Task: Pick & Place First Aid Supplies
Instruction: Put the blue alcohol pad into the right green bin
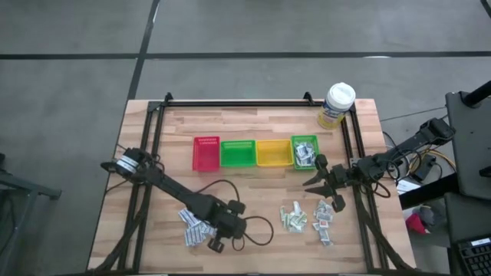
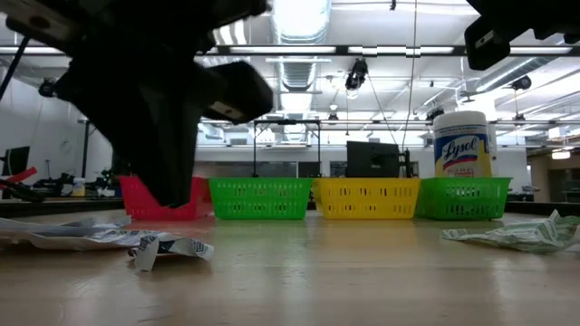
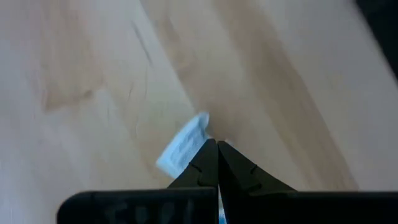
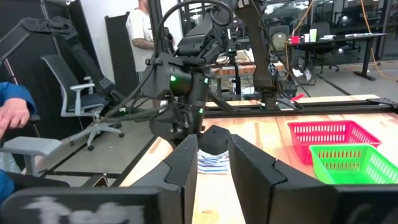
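The first aid supplies are small flat sachets in three heaps on the wood: one at the near left (image 1: 192,228), two at the near right (image 1: 307,217). More lie in the small green bin (image 1: 304,151). My left gripper (image 1: 215,244) is beside the left heap, pointing steeply down and shut on nothing, above a white-blue sachet (image 3: 183,147). My right gripper (image 4: 214,163) hovers level near the green bin, open, with nothing between its fingers. My left gripper holds nothing between its two fingertips, coming from above at a steep slant. The sachet lies on the wood beneath the tips.
A row of bins stands mid-table: red (image 1: 205,153), green (image 1: 238,153), yellow (image 1: 273,152) and the small green one. A yellow wipes tub (image 1: 337,104) stands at the far right corner. A black cable (image 1: 257,230) loops on the wood by my left arm. A person's sleeve (image 4: 12,118) shows beyond the table.
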`<state>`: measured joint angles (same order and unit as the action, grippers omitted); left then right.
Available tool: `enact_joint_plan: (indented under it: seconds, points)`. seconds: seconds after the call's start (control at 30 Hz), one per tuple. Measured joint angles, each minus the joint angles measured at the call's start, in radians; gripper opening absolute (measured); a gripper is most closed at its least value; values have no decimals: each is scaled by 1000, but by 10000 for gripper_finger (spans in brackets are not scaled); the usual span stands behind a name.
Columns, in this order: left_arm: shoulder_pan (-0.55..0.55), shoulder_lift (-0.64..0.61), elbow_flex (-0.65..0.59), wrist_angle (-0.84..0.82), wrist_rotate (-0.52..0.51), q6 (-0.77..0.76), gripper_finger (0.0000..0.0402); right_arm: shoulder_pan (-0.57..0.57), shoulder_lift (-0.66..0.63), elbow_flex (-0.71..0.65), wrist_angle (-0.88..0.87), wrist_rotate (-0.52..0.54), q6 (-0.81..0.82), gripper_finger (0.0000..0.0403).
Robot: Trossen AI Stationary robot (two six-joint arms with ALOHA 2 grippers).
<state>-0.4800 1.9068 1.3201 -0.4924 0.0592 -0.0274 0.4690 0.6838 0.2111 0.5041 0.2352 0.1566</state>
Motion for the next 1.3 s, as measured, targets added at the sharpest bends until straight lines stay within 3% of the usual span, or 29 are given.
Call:
enact_joint_plan:
  seconds: [0.17,0.5,0.8,0.97,1.3]
  points:
    - [0,0,0,38,0,-2,0,0,0,0,0,0,0,96]
    - [0,-1,0,40,0,-155,7,0,1,0,0,0,0,83]
    - [0,-2,0,66,0,-238,104,0,1,0,0,0,0,80]
    - [0,-2,0,72,0,-387,144,0,1,0,0,0,0,88]
    - [0,-1,0,74,0,-739,151,0,0,0,0,0,-3,94]
